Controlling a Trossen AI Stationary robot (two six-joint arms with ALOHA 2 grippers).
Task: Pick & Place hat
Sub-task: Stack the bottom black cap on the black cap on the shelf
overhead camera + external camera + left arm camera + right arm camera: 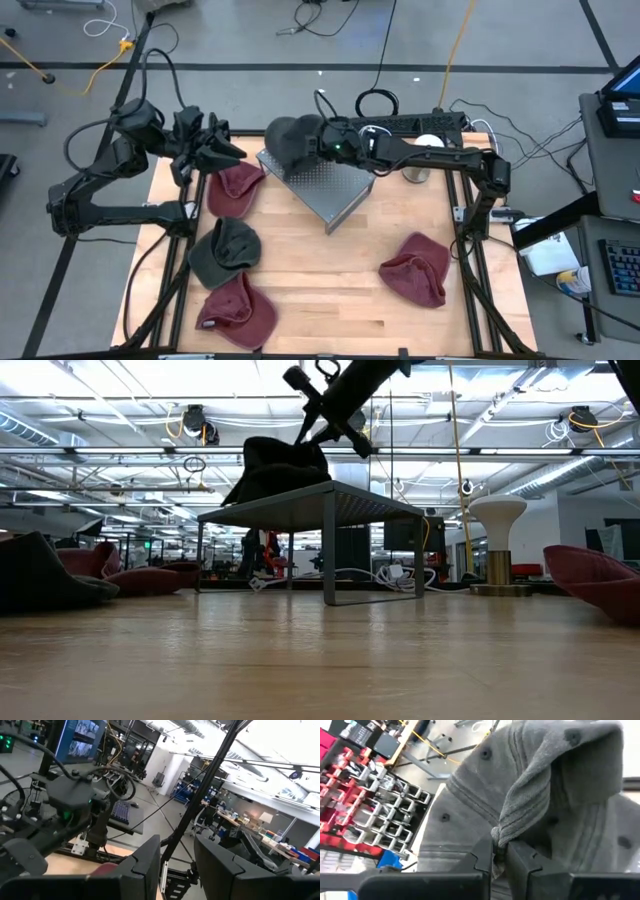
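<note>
Gripping: right gripper point(500, 851) pinches dark grey fabric hat point(292, 140)
Hat: on raised grey perforated metal platform point(325, 187), far-left corner
Left gripper point(222, 152): fingers slightly parted, empty, above maroon cap point(234, 188)

- Maroon caps: three, all lying on the wooden tabletop point(330, 290) — one near the left arm point(237, 187), one at the front left corner point(236, 311), one toward the right side point(416, 268).
- Grey caps: two — one on the tabletop between two of the maroon ones point(224, 250), one on the metal stand point(290, 138).
- Perforated metal stands: one point(330, 188).
- Robot arms: two, each with one gripper — left point(222, 153), right point(322, 141).
- Small round white-topped stands: one point(497, 540).
</note>
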